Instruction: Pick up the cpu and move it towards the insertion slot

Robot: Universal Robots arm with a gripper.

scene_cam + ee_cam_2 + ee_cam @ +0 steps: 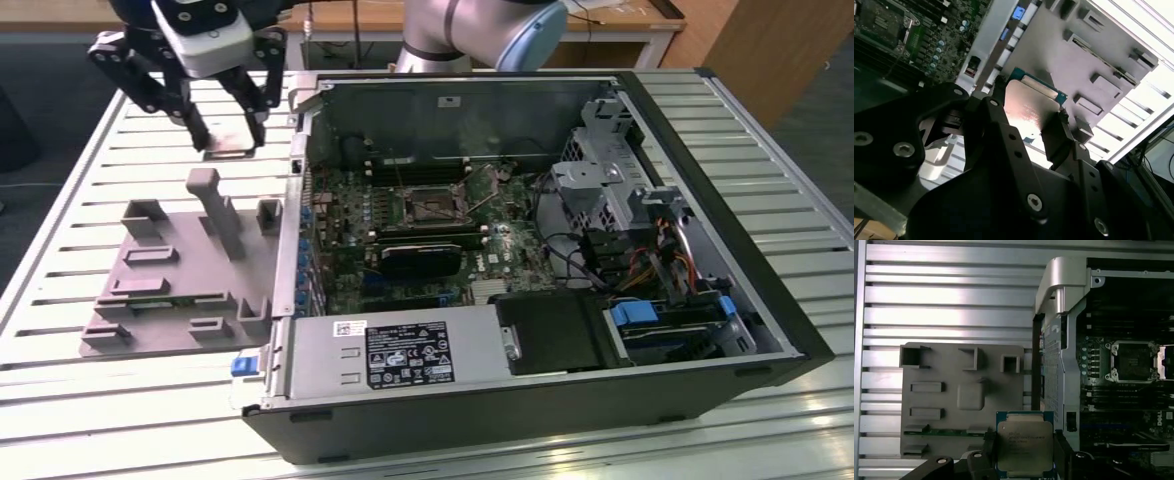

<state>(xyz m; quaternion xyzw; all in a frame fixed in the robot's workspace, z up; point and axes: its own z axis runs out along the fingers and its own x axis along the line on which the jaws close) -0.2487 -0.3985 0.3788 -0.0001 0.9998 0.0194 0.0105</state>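
1. One chip only: my claw (1024, 462) is clenched on the cpu (1024, 444), a finger at each opposite edge so the flat metal lid faces outward, unobstructed.
2. The cpu is a thin square, brushed silver on top with a narrow green rim; between my fingertips it hangs clear above the slatted table (80, 190).
3. Below my claw lies the grey fixture plate (949, 405), matte plastic with raised blocks and shallow pockets.
4. The insertion slot (1132, 360), a silver frame around a dark centre, sits well apart inside the open computer case (747, 250).
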